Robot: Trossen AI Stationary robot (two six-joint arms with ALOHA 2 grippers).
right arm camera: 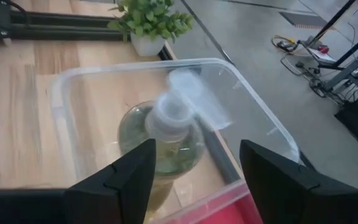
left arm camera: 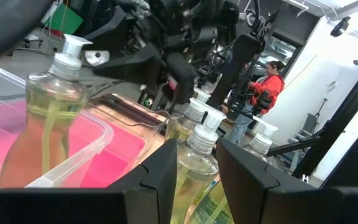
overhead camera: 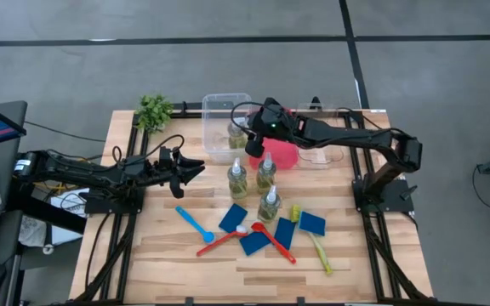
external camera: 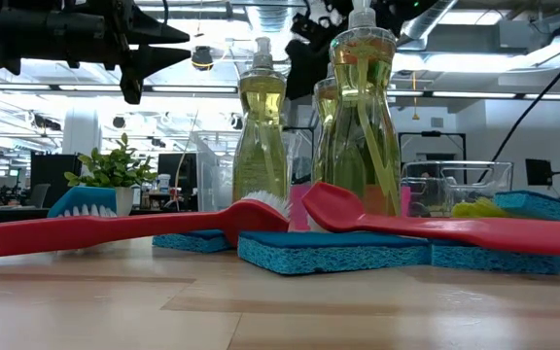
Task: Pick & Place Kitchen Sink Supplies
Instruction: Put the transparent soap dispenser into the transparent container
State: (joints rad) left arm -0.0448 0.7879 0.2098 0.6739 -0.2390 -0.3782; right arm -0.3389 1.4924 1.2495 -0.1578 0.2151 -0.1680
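Observation:
One clear bottle of yellow-green liquid [overhead camera: 236,136] stands upright on its base inside the clear bin [overhead camera: 226,100]. My right gripper [right arm camera: 197,155] hovers open above it, its fingers apart on either side of the white top [right arm camera: 176,112] without touching. Three more bottles [overhead camera: 265,173] stand on the table's middle. Blue sponges [overhead camera: 233,217] and blue [overhead camera: 196,223], red [overhead camera: 275,240] and yellow-green [overhead camera: 317,242] brushes lie flat nearer the front edge. My left gripper [overhead camera: 196,170] waits level and open, left of the bottles, holding nothing.
A red bin [overhead camera: 284,156] sits right of the clear bin, partly under my right arm, and another clear bin [overhead camera: 320,158] lies beyond it. A small green plant [overhead camera: 154,110] stands at the far left corner. Bare wood lies along the front edge.

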